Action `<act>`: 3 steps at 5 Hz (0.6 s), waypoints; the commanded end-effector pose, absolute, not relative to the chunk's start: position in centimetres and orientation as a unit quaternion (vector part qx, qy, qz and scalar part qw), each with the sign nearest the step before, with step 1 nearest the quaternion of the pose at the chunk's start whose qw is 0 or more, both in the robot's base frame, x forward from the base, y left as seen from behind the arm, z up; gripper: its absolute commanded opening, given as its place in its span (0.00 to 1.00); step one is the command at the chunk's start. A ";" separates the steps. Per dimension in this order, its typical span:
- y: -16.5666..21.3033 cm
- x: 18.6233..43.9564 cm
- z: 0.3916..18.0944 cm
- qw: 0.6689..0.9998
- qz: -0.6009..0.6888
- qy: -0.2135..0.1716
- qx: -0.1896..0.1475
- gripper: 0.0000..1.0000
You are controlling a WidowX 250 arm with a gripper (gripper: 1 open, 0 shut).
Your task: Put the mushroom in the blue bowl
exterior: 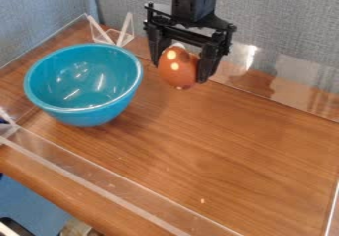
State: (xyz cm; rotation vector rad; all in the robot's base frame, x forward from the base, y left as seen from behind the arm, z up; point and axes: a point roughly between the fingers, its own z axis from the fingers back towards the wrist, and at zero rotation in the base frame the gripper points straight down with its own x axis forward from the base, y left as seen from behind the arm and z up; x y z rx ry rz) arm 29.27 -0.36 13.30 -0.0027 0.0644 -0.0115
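The blue bowl [85,84] at 9 o'clock is coloured glossy turquoise-blue throughout. The mushroom [179,67] at 12 o'clock is finished in glossy orange-brown. The gripper [189,48] is coloured black. The table [199,141] is patterned in reddish-brown wood grain.

The black two-fingered metal gripper [187,54] points straight down from its dark wrist, jaws closed on the mushroom.

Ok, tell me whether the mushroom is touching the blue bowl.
Apart. The camera view shows bare wood between the mushroom, under the gripper, and the blue bowl.
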 end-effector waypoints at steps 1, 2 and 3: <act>1.3 31.1 12.6 0.999 0.011 0.034 0.000 1.00; 3.1 33.3 11.7 0.999 0.027 0.037 0.000 1.00; 4.2 34.9 10.7 0.998 0.043 0.039 0.001 1.00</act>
